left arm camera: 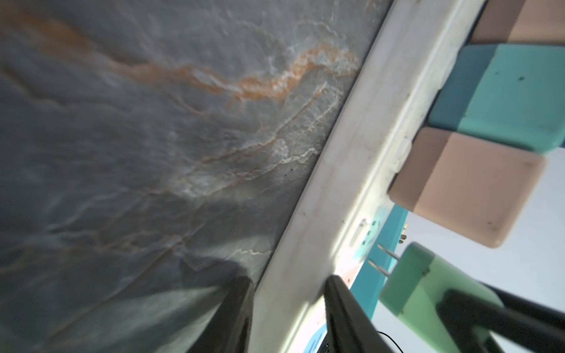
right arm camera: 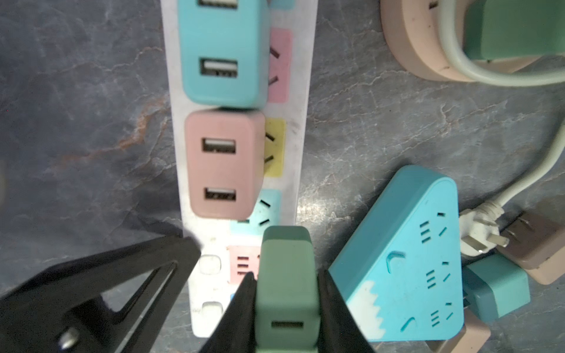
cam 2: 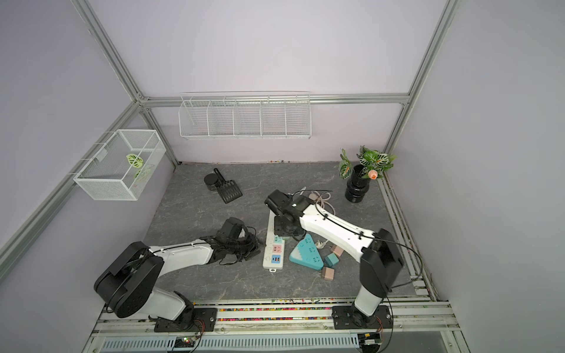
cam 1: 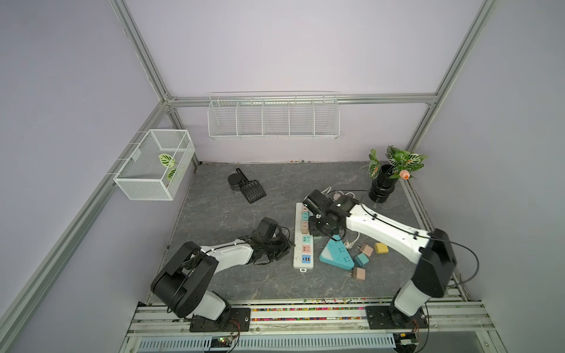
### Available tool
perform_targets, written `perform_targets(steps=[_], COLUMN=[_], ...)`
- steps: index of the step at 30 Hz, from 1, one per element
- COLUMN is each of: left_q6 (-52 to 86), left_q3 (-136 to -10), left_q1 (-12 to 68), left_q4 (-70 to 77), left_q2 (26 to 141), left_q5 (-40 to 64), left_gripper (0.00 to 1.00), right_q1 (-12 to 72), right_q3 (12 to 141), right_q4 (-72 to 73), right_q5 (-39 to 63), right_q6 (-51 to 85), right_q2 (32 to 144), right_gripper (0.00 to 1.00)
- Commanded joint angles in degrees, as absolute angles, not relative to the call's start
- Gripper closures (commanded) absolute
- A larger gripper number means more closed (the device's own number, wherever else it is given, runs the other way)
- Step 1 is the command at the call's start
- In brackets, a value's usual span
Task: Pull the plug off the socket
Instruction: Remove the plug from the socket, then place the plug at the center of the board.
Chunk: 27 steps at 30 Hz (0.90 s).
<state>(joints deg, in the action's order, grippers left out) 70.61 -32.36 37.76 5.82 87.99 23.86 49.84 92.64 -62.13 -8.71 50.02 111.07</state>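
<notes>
A white power strip (cam 1: 298, 263) (cam 2: 269, 262) lies on the grey marble table, and it is the socket. My left gripper (left arm camera: 290, 282) (cam 1: 289, 246) is shut on the strip's long edge, one finger on each side. My right gripper (right arm camera: 287, 275) (cam 1: 318, 227) is shut on a green plug (right arm camera: 286, 293) (left arm camera: 428, 293). That plug hangs just off the strip's face, its two metal pins (left arm camera: 383, 259) bare in the air. A pink plug (right arm camera: 224, 165) and a teal plug (right arm camera: 223, 52) sit in the strip further along.
A blue triangular socket block (cam 1: 336, 253) lies right of the strip, with loose pink, teal and yellow plugs (cam 1: 365, 249) beside it. A round pink socket (right arm camera: 428, 45) with a white cable sits behind. A black vase with a plant (cam 1: 382, 189) and a black scoop (cam 1: 250, 188) stand further back.
</notes>
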Motion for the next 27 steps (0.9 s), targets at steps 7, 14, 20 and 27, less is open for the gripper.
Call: perform_targets(steps=[7,14,20,27], left_q6=[62.1,56.3,57.7,65.0], left_q3=[-33.3,-32.4,-27.6,-19.4], left_q1=[37.1,37.1,37.1,37.0], left_q4=[-3.4,-4.9,-1.9,6.1], left_q2=[81.5,66.8,56.8,52.1], left_q5=[20.0,14.7,8.9,7.4], left_gripper=[0.56,0.56,0.55,0.45], right_q1=[44.4,26.0,4.4,-12.8], right_q3=[74.8,47.9,36.5,33.3], right_q4=[-45.7,-21.1,-16.1,-12.9], right_q5=[-2.7,17.6,30.8,39.5], right_q6=[42.4,45.0,48.5,49.0], right_q2=[89.2,66.3,58.1,61.5], right_gripper=[0.73,0.74,0.74,0.73])
